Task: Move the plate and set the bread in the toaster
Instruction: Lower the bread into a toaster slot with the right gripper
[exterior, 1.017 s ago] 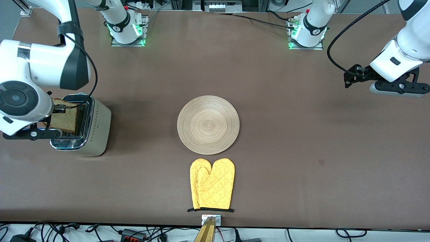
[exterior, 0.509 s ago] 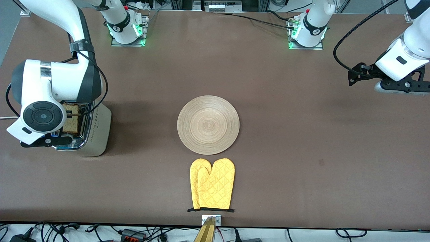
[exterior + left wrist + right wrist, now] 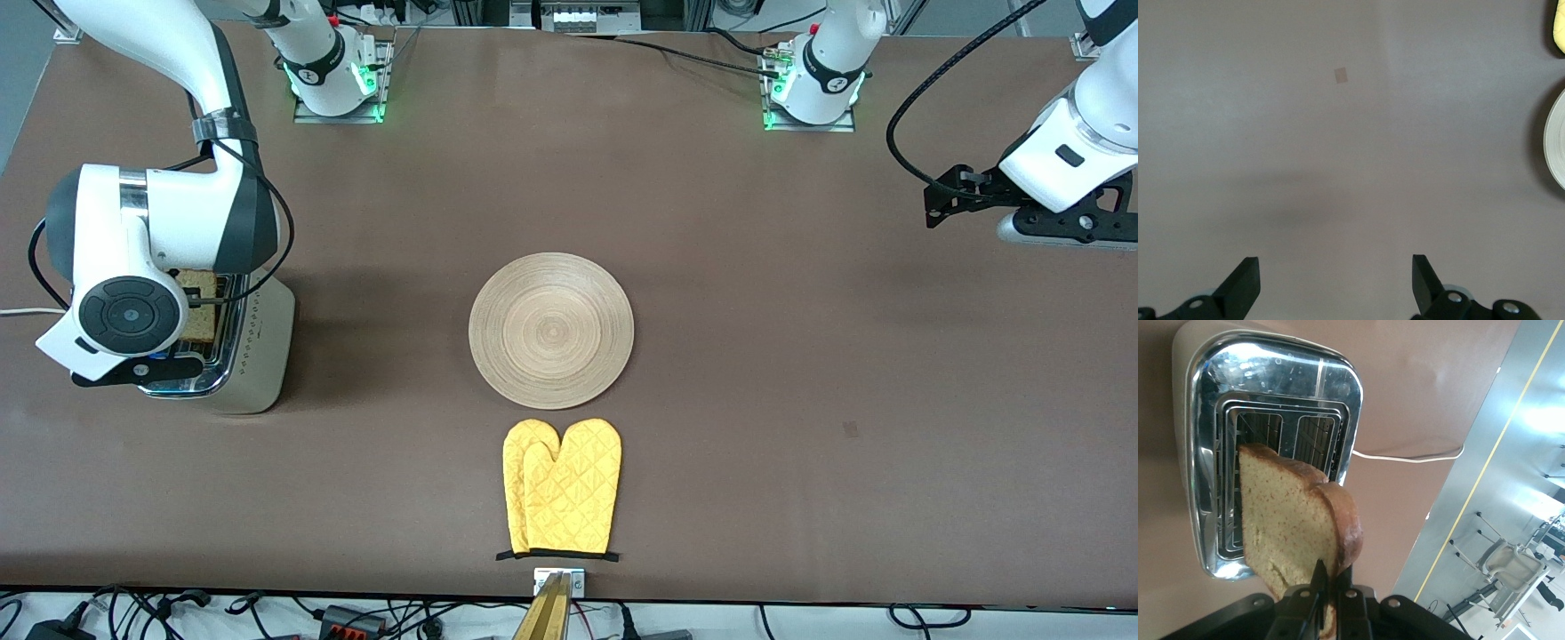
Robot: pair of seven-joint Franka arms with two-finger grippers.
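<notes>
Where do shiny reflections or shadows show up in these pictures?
Right wrist view: the toaster's chrome top mirrors light in bright streaks around the slots, above which the right claw holds the bread. Front view: a soft dark shadow lies on the table beside the toaster. Left wrist view: a faint blurry shadow falls on the table under the open left claw.

You're looking at a robotics lab bench, not a kitchen. Two white arm bases point(image 3: 333, 67) are bolted to metal plates on a wide brown table point(image 3: 800, 356), green status lights glowing at each. Cables and power adapters point(image 3: 347, 615) trail along the table edge nearest the front camera. In the right wrist view you see a grey floor with a yellow line point(image 3: 1471, 493) and metal stands. The toaster point(image 3: 240, 356), wooden plate point(image 3: 551, 331) and yellow oven mitts point(image 3: 562, 487) read as props.
</notes>
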